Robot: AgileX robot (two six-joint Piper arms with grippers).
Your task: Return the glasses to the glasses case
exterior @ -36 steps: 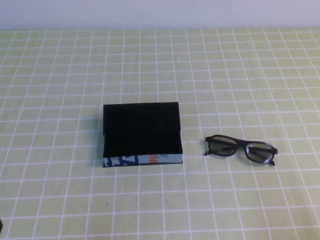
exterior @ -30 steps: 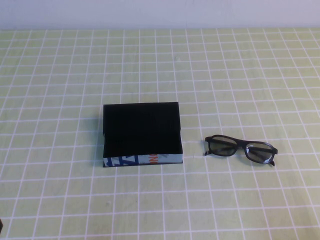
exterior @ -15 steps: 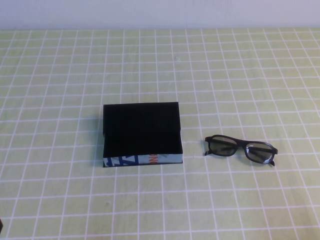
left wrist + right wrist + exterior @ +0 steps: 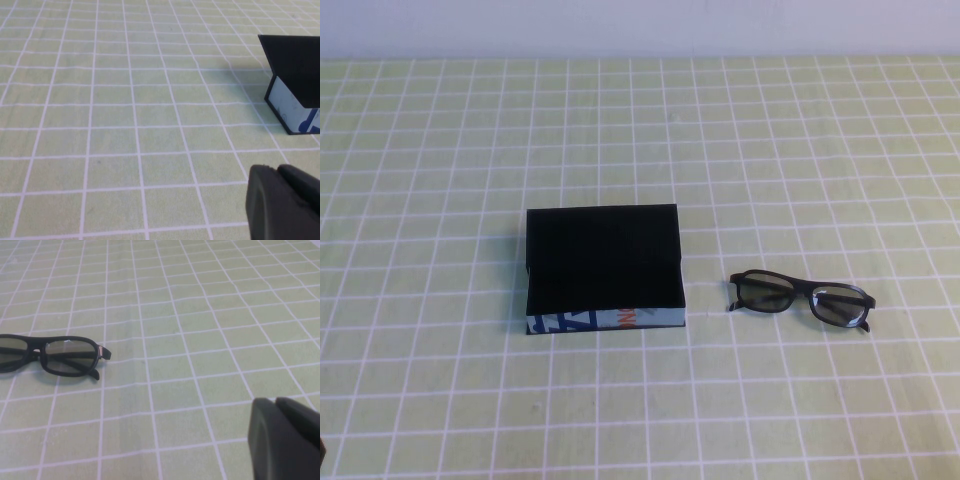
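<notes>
the glasses case [image 4: 295, 75] sits on the green grid tablecloth [image 4: 125, 125] at two o'clock; the left gripper [image 4: 282, 205] shows at five o'clock.

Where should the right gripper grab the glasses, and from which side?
Likely the bridge of the glasses, from above. They lie folded and flat on the table, right of the case, so the frame's thin middle suits a top-down pinch, jaws across the frame. The right gripper is low, off to their side; the left gripper is low beside the case.
</notes>
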